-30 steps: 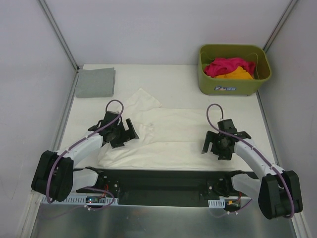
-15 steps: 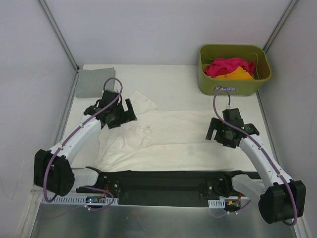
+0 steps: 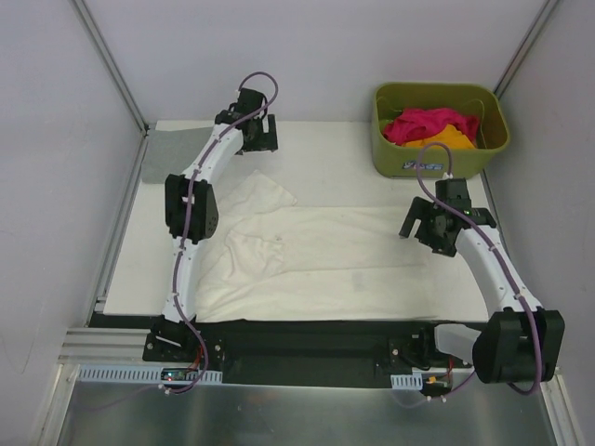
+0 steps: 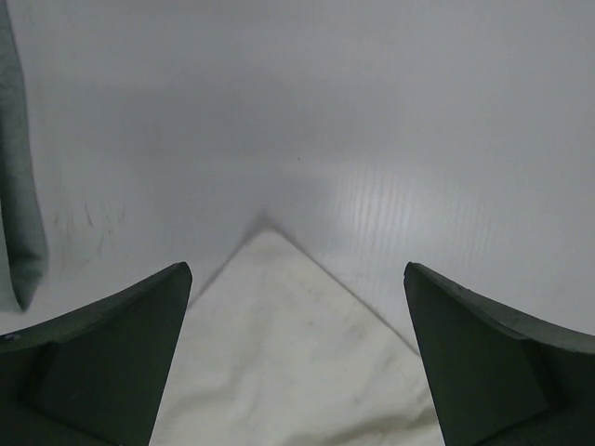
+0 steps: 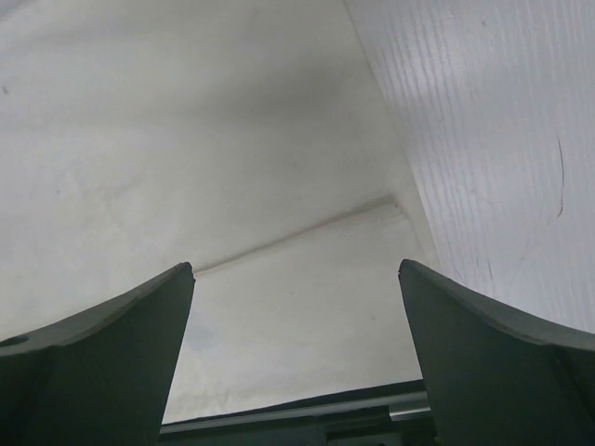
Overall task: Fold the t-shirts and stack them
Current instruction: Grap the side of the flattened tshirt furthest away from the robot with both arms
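The left end effector [image 3: 257, 130] is being held with its fingers spread wide and nothing between them, near the far edge of the bench [image 3: 344, 158]. In its wrist view a pointed corner of the cream-white t-shirt [image 4: 288, 353] is being framed just below the open jaws. The right end effector [image 3: 432, 223] is likewise being held released and empty. It is being carried over the right-hand edge of the same shirt, toward the right edge of the bench, where a hem line is being shown in its own view. Neither one is touching cloth. The cream-white t-shirt [image 3: 325, 255] is lying spread and rumpled across the middle of the bench toward the near edge, and its near side is already folded over. The grey t-shirt [image 3: 167, 149] is lying flat and squared at the far left corner, partly hidden by the left arm. It is being judged as already folded and as the likely base of the stack. The magenta-pink t-shirt [image 3: 423, 123] and the orange t-shirt [image 3: 446, 139] are being kept bundled in the olive-green basket [image 3: 437, 165] at the far right corner. By this reading roughly one shirt is done. The cream one is being lined up for a further grasp at its corners, and two more are waiting untouched.
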{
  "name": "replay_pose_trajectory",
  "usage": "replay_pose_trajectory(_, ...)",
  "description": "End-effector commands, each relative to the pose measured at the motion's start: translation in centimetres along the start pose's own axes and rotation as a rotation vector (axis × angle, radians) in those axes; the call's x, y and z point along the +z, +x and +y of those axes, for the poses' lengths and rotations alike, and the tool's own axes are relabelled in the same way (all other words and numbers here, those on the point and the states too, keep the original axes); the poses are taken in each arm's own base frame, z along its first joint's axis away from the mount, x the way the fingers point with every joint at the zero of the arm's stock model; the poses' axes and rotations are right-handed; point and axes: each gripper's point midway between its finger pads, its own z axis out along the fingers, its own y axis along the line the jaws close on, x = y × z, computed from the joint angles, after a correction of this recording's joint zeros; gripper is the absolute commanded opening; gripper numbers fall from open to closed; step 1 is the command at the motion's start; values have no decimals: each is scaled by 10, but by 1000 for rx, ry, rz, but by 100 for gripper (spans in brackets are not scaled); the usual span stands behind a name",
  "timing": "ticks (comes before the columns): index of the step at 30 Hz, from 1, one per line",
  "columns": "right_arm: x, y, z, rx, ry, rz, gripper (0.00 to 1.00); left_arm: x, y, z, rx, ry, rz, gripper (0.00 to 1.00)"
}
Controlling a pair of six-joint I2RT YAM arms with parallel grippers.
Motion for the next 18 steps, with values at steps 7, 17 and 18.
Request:
replay_pose_trajectory(7,15,-1,-3,-13,18,64,97,73,0,34,105,-67,44,92)
replay_pose_trajectory(17,12,-2,0,-12,4,58,97,77,68,33,78,-6,243,48)
replay_pose_trajectory(18,11,-4,0,-17,7,50,97,76,71,30,76,5,252,47)
